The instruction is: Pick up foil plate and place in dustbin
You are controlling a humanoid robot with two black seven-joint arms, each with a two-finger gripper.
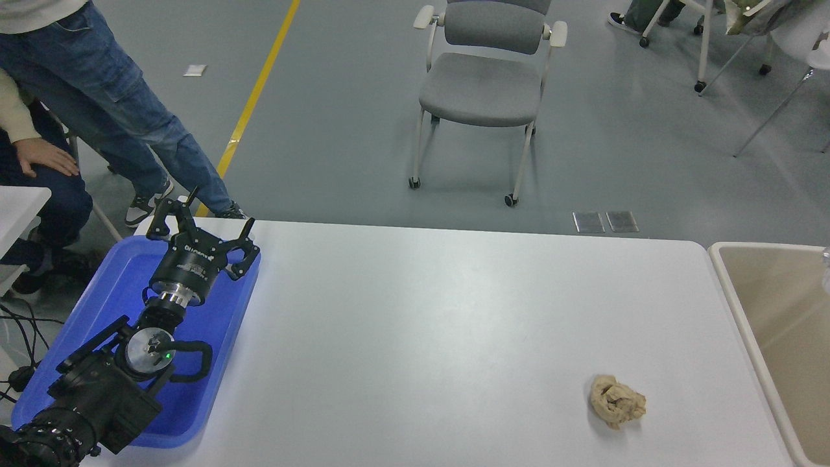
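The dustbin (765, 247), a large beige bin with a pale rounded rim, stands against the table's right end and is cut off by the picture's edge. Only a faint silvery sliver at the right edge above the bin (827, 263) may belong to the foil plate; the rest is out of view. My left gripper (202, 224) is parked at the lower left, open, over the far end of a blue tray, holding nothing. The right arm and its gripper do not show.
A blue plastic tray (97, 305) lies under the left arm on the white table (415, 311). A crumpled tan paper ball (616, 402) sits near the front right. A person in jeans (110, 110) and a grey chair (483, 78) are beyond the far edge.
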